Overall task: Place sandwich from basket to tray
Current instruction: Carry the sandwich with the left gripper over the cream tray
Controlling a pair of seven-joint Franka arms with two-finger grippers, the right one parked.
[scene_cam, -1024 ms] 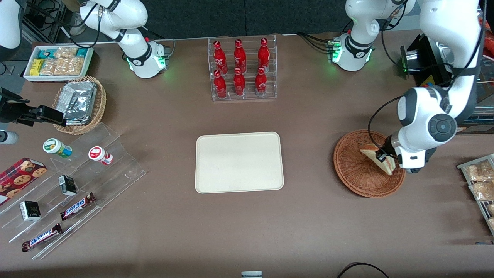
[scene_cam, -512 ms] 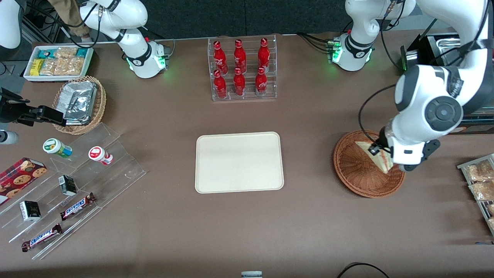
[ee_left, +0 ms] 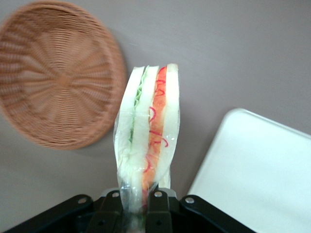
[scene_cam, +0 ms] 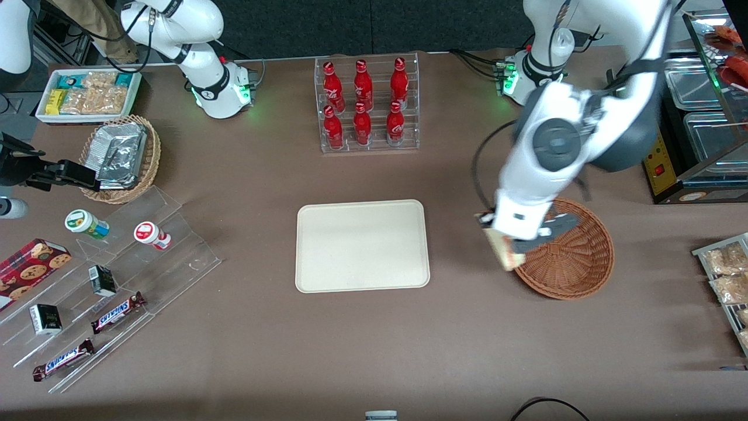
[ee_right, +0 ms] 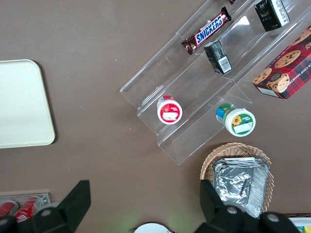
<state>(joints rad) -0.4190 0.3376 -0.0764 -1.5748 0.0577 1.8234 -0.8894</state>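
Note:
My left gripper (scene_cam: 504, 242) is shut on the sandwich (scene_cam: 502, 252), a plastic-wrapped wedge of white bread with red and green filling (ee_left: 148, 141). It hangs in the air over the basket's rim on the tray's side. The gripper (ee_left: 138, 206) pinches the wedge's narrow end. The reddish-brown wicker basket (scene_cam: 575, 263) holds nothing; in the left wrist view the basket (ee_left: 53, 80) lies beside the sandwich. The cream-white tray (scene_cam: 362, 245) sits at the table's middle with nothing on it, and a corner of the tray (ee_left: 257, 170) shows beside the sandwich.
A clear rack of red bottles (scene_cam: 365, 105) stands farther from the camera than the tray. Toward the parked arm's end are a tan basket of foil packets (scene_cam: 121, 156), a white snack bin (scene_cam: 87, 95) and clear steps with candy bars (scene_cam: 117, 313). Wrapped snacks (scene_cam: 724, 275) lie at the working arm's end.
The gripper has lifted the sandwich out of the basket and carried it toward the tray, from over the basket's middle to its tray-side rim. The arm's wrist swung across with it.

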